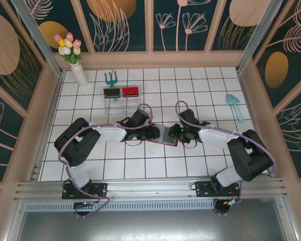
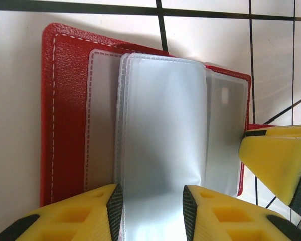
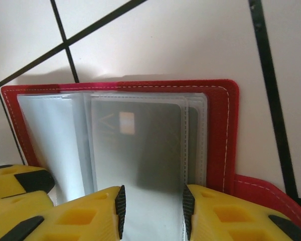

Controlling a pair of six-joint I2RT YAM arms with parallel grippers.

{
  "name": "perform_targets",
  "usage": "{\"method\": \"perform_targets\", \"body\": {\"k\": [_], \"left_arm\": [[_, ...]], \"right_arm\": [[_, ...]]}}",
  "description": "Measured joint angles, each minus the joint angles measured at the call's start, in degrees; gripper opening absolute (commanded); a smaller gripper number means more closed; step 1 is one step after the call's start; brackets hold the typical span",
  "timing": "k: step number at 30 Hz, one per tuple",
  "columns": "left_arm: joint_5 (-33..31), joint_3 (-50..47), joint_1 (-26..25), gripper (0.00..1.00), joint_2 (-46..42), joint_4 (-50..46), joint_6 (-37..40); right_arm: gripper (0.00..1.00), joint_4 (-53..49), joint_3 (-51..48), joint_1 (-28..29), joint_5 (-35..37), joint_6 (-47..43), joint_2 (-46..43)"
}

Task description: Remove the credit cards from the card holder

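Red card holder [image 2: 65,125], arms [image 1: 106,131] bent inward, left claw [image 2: 153,201] part open over its sleeve, right claw [image 3: 153,201] grip unclear

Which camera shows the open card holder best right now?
Left wrist: the card holder shows nearly whole, its clear sleeves fanned out. Right wrist shows one end with sleeves; top external, a small red sliver.

card holder [image 1: 164,136] on table [image 1: 140,165], between left claw [image 2: 153,211] and right claw [image 3: 153,211]
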Motion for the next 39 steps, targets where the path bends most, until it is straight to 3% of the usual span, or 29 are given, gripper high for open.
{"method": "perform_targets", "body": {"k": [29, 39], "left_arm": [[0.2, 0.0, -0.31, 0.4, 0.37, 0.44, 0.0], [0.39, 0.0, -0.31, 0.4, 0.46, 0.63, 0.0]], "right_arm": [[0.43, -8.39, 3.41, 0.24, 8.15, -0.2, 0.74], [0.43, -7.39, 3.41, 1.09, 7.17, -0.59, 0.74]]}}
